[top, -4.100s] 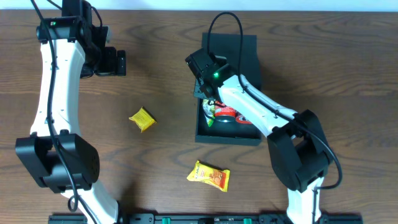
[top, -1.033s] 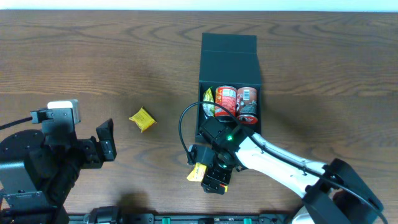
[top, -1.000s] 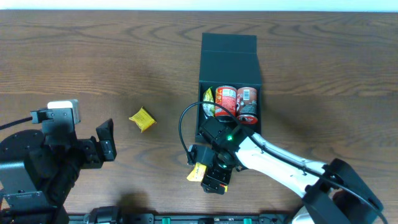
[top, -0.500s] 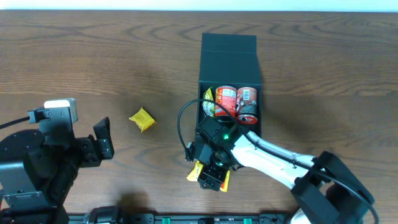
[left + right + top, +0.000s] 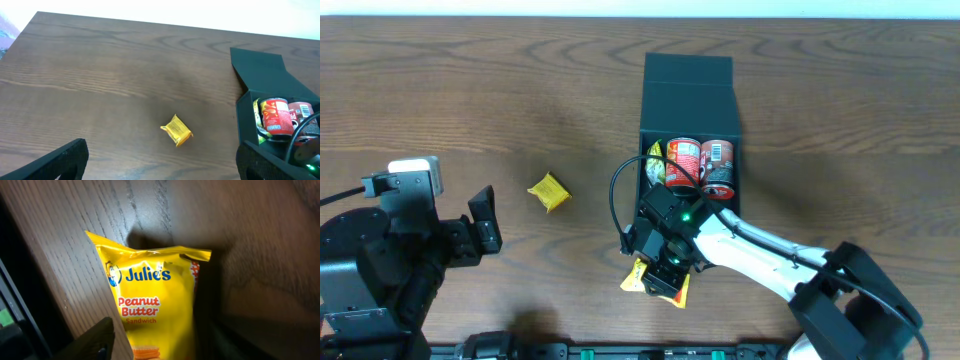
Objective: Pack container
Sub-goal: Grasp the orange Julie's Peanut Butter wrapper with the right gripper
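The dark teal container (image 5: 688,100) stands open at the table's middle right, its lid flap folded back; it also shows in the left wrist view (image 5: 260,75). Inside are two red cans (image 5: 700,163) and a yellow-green packet (image 5: 654,156). A yellow Julie's peanut butter sandwich packet (image 5: 150,295) lies flat on the table just in front of the container (image 5: 634,280). My right gripper (image 5: 662,275) is low over it, open, with a finger on either side (image 5: 160,340). My left gripper (image 5: 480,232) is open and empty at the front left (image 5: 162,160).
A small yellow wrapped snack (image 5: 548,192) lies on the wood between the left gripper and the container, also in the left wrist view (image 5: 176,131). The right arm's cable loops beside the container's front left corner.
My right gripper has left the container, come to the front over the sandwich packet and shifted slightly toward the container. The left arm has swung from the far left to the front left.
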Robot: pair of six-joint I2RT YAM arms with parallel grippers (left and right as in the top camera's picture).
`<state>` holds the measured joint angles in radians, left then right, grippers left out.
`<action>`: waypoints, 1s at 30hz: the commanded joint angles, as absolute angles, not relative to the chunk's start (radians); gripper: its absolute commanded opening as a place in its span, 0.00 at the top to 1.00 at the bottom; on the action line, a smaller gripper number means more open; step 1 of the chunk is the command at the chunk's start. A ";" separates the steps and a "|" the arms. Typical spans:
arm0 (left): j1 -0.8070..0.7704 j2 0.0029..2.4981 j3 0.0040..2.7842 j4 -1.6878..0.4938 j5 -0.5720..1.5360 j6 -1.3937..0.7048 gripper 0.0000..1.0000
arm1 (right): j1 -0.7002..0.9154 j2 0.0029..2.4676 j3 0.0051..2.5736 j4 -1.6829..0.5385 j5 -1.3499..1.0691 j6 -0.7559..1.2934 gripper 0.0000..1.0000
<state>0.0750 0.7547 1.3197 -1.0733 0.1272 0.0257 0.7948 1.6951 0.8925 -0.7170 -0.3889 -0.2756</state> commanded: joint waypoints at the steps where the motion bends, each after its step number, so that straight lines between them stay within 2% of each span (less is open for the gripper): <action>1: 0.078 0.758 1.322 -1.072 0.120 0.019 0.05 | 0.790 1.705 0.885 -0.717 -0.366 -0.239 0.44; 3: 0.078 0.758 1.322 -1.072 0.120 0.019 0.05 | 0.790 1.705 0.885 -0.717 -0.366 -0.239 0.46; 6: 0.078 0.758 1.322 -1.072 0.120 0.019 0.04 | 0.790 1.705 0.885 -0.718 -0.366 -0.239 0.53; 13: 0.078 0.758 1.322 -1.068 0.120 0.019 0.05 | 0.790 1.705 0.885 -0.717 -0.366 -0.232 0.60; 30: 0.078 0.758 1.322 -1.064 0.120 0.019 0.05 | 0.790 1.705 0.885 -0.698 -0.366 -0.187 0.64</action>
